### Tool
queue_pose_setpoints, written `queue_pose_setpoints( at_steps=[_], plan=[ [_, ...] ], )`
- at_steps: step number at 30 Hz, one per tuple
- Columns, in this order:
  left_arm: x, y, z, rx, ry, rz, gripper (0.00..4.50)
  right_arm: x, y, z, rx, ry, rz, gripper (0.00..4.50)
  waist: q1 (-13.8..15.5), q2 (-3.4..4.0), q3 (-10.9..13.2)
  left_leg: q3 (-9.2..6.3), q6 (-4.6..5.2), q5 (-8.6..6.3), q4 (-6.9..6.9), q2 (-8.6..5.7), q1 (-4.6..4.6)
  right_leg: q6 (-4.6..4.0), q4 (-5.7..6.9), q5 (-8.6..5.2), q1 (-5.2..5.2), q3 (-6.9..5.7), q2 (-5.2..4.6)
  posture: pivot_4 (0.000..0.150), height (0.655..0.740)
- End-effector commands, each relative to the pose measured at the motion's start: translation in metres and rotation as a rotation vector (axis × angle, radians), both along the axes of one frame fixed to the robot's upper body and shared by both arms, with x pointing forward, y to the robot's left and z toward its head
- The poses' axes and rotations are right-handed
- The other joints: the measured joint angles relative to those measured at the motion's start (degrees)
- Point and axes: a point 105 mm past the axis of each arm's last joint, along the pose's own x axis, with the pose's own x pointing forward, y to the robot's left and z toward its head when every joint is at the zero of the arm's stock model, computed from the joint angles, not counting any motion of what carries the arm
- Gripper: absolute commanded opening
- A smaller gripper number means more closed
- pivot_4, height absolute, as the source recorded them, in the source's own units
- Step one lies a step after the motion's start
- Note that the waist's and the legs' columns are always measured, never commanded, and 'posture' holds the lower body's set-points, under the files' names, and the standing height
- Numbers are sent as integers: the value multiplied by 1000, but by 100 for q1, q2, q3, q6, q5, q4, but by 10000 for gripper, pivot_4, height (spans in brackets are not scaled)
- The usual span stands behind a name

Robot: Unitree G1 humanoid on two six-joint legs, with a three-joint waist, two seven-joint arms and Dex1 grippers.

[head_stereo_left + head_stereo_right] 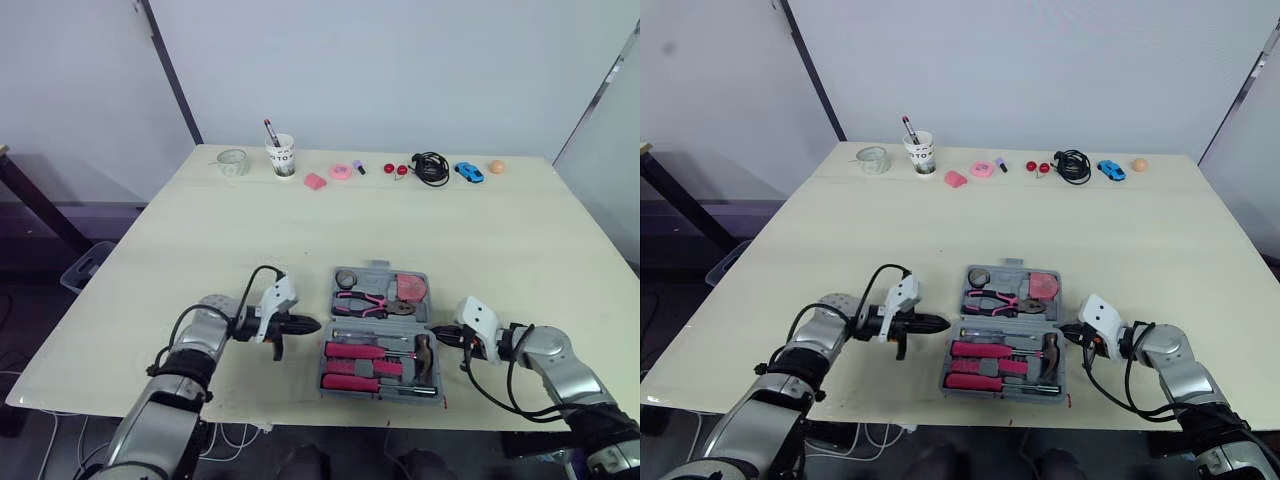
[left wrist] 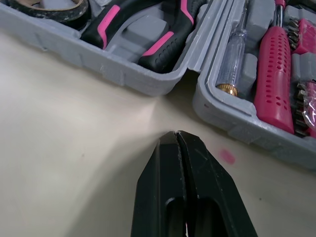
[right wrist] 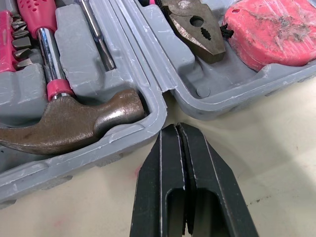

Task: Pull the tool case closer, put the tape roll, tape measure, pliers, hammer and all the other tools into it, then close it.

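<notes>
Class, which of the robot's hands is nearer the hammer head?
Right. The right hand sits beside the hammer head, just outside the case; the left hand is at the case's opposite side.

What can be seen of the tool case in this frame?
The tool case is grey moulded plastic, lying open flat on the table near its front edge, its two halves joined by a hinge. The far half holds a tape roll, pink-handled pliers and a pink tape measure; the near half holds a hammer and pink screwdrivers. The left gripper and right gripper, jaws shut, sit at either side by the hinge, not touching it.
</notes>
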Motion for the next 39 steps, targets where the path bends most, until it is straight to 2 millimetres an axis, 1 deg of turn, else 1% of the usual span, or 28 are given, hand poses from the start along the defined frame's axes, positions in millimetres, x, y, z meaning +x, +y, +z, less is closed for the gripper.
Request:
queue_pose_setpoints(
  at_steps=[1, 9, 17, 24, 32, 39],
  plan=[
    [-2, -9, -8, 21, 20, -22, 643, 3, 8, 9, 12, -41, 35, 0, -1, 0, 0, 0, 0, 0, 0, 0, 0, 0, 0, 0, 0, 0, 0, 1500, 7400],
    [2, -17, -8, 28, 16, -42, 643, 3, 12, 7, 14, -40, 45, 0, -3, 0, 0, -1, 0, 0, 0, 0, 1, 0, 1, 0, 1, 0, 0, 1500, 7400],
    [3, -31, -6, 1, 14, -71, 643, 4, 15, 7, 18, -41, 53, 0, -3, 0, 0, -1, 0, 0, 0, 0, 1, 0, 1, 0, 0, 0, 0, 1500, 7400],
    [1, -32, -7, 4, 28, -86, 643, 3, 16, 7, 18, -39, 61, 0, 5, 0, 0, -2, 0, 0, 0, -1, 1, 0, 1, 0, 1, 0, 0, 1500, 7400],
    [-14, -36, -5, -6, 59, -144, 643, -4, 16, 7, 25, -18, 88, 0, -8, 0, 0, -2, 0, 0, 0, -1, 0, 0, -1, 0, 1, 0, 0, 1500, 7400],
    [-32, -31, -11, 26, 87, -171, 643, -9, 16, 5, 26, 1, 100, 0, -28, 1, -1, -3, 0, 0, -2, 0, 0, 0, -3, -1, 0, 0, 0, 1500, 7400]
  ],
)
